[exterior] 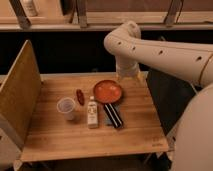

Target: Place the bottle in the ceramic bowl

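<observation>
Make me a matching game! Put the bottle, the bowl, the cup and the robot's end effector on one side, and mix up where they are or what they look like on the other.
Things:
1. bottle
2. ceramic bowl
3. plastic cup
4. end effector

Clues:
A. shiny orange-red
B. hanging over the far edge of the table, behind the bowl, holding nothing
C. see-through, just left of the bottle in the picture
D. lying on its side with a white cap, next to a dark flat thing

Pairs: 1-D, 2-A, 3-C, 4-B
</observation>
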Controlling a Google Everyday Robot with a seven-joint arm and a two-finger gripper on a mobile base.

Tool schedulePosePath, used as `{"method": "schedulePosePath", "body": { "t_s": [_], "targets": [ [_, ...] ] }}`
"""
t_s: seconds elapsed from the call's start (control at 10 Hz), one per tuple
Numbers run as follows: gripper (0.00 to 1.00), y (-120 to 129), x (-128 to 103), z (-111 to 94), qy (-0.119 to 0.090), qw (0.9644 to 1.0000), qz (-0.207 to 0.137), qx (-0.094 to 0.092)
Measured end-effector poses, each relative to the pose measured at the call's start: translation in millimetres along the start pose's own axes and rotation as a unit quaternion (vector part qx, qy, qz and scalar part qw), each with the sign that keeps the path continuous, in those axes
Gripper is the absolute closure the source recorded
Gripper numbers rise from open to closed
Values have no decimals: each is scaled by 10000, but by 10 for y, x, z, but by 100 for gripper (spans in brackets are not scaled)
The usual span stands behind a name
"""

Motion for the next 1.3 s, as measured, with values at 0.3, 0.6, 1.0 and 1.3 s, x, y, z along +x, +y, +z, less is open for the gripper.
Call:
{"method": "schedulePosePath", "body": {
  "t_s": [0.3,0.6,1.0,1.3],
  "targets": [
    [35,88,321,75,300,9994,156,-40],
    [35,393,763,186,929,9941,-158,-546],
    [35,601,1009,102,1126,9864,-868,-828],
    [35,582,998,111,1113,9867,-863,-812]
  ]
}}
